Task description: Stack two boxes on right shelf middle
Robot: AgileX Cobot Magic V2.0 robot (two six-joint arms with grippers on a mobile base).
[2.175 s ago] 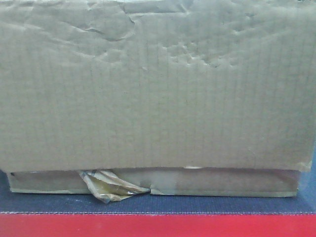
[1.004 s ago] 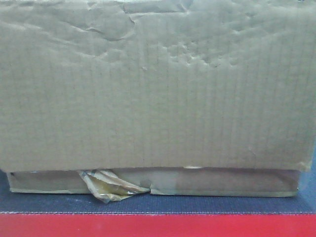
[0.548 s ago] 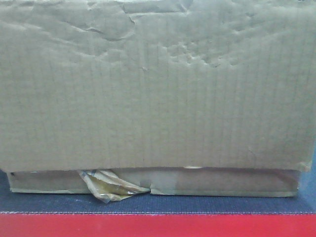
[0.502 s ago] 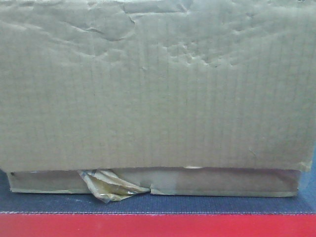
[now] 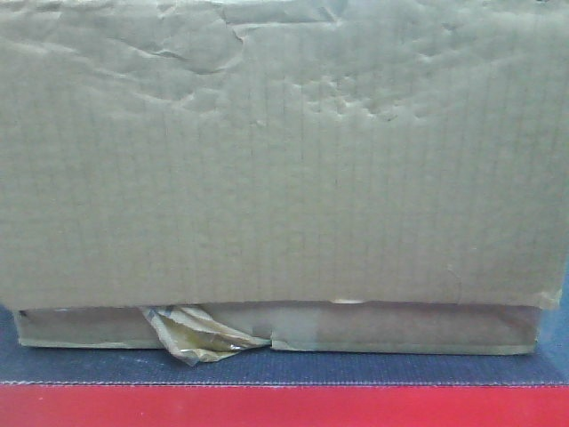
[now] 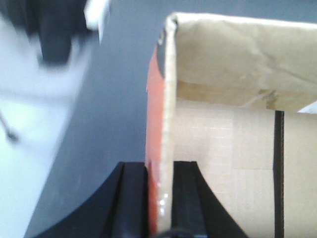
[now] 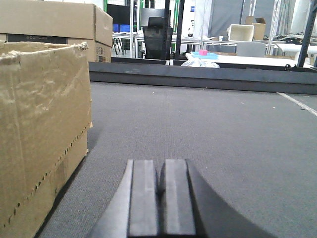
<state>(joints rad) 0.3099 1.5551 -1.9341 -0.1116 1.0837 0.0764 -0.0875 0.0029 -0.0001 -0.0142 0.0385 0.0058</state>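
Note:
A brown cardboard box [image 5: 284, 160] with a dented, creased face fills the front view. A wrinkly tuft of yellowish tape [image 5: 197, 334] hangs at its lower edge, over a narrower cardboard strip [image 5: 409, 327]. In the left wrist view my left gripper [image 6: 159, 164] is shut on the box's upright wall [image 6: 167, 99], which is orange-red on its outer side, and the pale inside of the box [image 6: 223, 163] shows to the right. My right gripper [image 7: 161, 161] is shut on nothing, low over grey carpet, with a cardboard box [image 7: 39, 124] to its left. The shelf is out of view.
A dark mat [image 5: 284, 366] and a red band [image 5: 284, 407] lie under the box in the front view. Beyond the right gripper stretch grey carpet [image 7: 208, 124], a dark floor rail [image 7: 198, 77], more stacked cardboard boxes [image 7: 54, 20], an office chair [image 7: 157, 34] and tables [image 7: 237, 57].

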